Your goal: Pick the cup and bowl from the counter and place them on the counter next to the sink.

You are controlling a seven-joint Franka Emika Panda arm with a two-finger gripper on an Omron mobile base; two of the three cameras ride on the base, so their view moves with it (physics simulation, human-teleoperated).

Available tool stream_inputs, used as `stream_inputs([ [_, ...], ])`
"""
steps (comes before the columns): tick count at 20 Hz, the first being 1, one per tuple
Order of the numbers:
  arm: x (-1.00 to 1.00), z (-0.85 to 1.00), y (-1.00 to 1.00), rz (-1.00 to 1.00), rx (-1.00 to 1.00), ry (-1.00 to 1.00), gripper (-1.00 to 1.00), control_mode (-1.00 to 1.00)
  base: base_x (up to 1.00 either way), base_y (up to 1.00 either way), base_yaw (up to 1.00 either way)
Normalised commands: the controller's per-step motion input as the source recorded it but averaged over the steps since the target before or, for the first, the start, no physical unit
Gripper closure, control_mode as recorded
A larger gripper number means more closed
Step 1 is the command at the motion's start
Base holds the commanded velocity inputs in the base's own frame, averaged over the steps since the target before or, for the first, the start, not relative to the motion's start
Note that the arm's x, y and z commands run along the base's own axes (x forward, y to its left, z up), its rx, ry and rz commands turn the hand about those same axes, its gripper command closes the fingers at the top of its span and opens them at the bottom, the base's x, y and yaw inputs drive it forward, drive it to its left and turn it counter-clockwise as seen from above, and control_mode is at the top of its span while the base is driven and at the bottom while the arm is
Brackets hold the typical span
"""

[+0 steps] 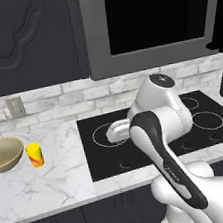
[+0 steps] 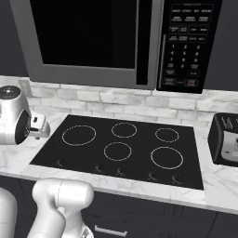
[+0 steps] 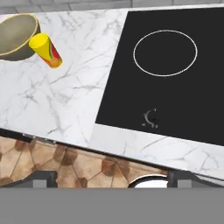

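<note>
The tan-gold bowl (image 1: 3,154) stands at the left end of the white marble counter (image 1: 57,177). The small yellow cup (image 1: 35,155) with red-orange swirls stands upright just to its right, close beside it. In the hand view the bowl (image 3: 17,37) and the cup (image 3: 46,50) lie at the upper left. My gripper (image 3: 113,179) hangs open above the counter's front edge, near the cooktop's left front corner and well to the right of the cup. Its fingertips (image 3: 41,179) stand wide apart with nothing between them. The sink is out of view.
A black cooktop (image 1: 157,132) with ring marks fills the counter right of the cup. A microwave (image 2: 93,42) hangs above it. A dark toaster (image 2: 225,139) stands at the far right. My own arm (image 1: 167,166) rises in front of the cooktop. Brown floor tiles (image 3: 52,162) show below the counter edge.
</note>
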Motion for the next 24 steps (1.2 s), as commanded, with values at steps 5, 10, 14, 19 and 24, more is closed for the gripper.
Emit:
stream_inputs([
  [5, -0.03, -0.02, 0.48, 0.00, 0.07, 0.00, -1.00, -1.00, 0.00, 0.00, 0.00],
  [10, 0.00, 0.00, 0.54, 0.00, 0.02, 0.04, -1.00, -1.00, 0.00, 0.00, 0.00],
  [14, 0.00, 0.00, 0.53, 0.00, 0.00, 0.08, -1.00, -1.00, 0.00, 0.00, 0.00],
  [19, 0.02, 0.00, 0.46, 0.00, 0.00, 0.05, -1.00, -1.00, 0.00, 0.00, 0.00],
  [24, 0.29, 0.00, 0.27, 0.00, 0.00, 0.00, -1.00, -1.00, 0.00, 0.00, 0.00],
])
